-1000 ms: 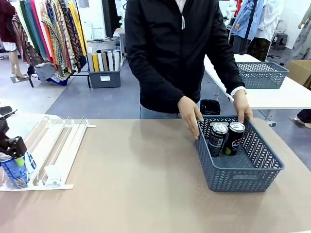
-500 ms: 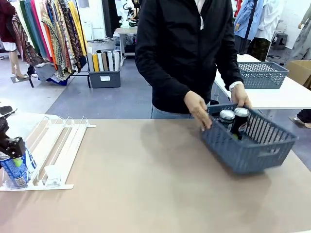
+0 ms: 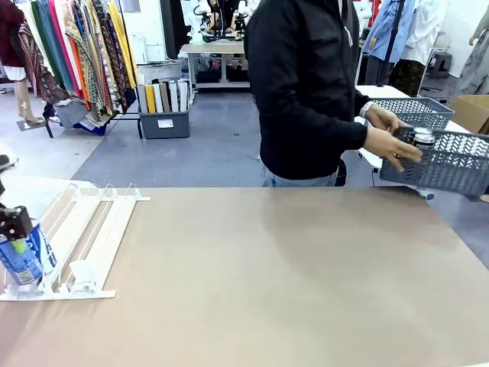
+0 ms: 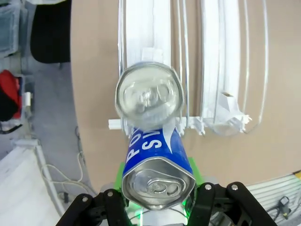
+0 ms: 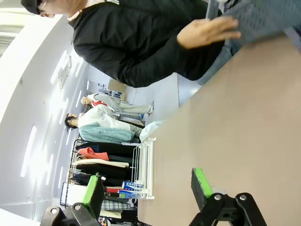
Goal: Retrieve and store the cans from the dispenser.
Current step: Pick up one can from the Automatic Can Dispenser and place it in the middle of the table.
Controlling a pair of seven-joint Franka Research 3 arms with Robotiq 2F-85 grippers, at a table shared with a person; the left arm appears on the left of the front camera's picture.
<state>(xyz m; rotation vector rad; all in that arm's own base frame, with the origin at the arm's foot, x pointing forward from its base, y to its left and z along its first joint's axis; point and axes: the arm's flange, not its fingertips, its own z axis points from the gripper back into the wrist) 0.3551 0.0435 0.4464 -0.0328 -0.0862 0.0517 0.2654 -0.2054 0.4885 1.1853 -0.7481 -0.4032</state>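
Observation:
My left gripper (image 3: 17, 243) hangs at the table's far left, shut on a blue can with white lettering (image 3: 24, 264) over the near end of the white dispenser (image 3: 92, 229). In the left wrist view the green pads (image 4: 121, 170) squeeze the blue can (image 4: 157, 179). A second can's silver top (image 4: 149, 96) sits just beyond it at the front stop of a dispenser lane (image 4: 221, 70). At far right the person holds the grey basket (image 3: 451, 162) in the air, a can (image 3: 422, 138) showing inside. My right gripper (image 5: 148, 188) is open over bare table.
The person's hands (image 3: 393, 144) grip the basket's left end beyond the table's far right corner. A second grey basket (image 3: 416, 115) rests on a white table behind. The dispenser (image 5: 143, 169) shows far off in the right wrist view, past brown tabletop (image 3: 267, 275).
The person has lifted the basket with the black cans off the table and carried it right and away. My left gripper has risen slightly with the blue can.

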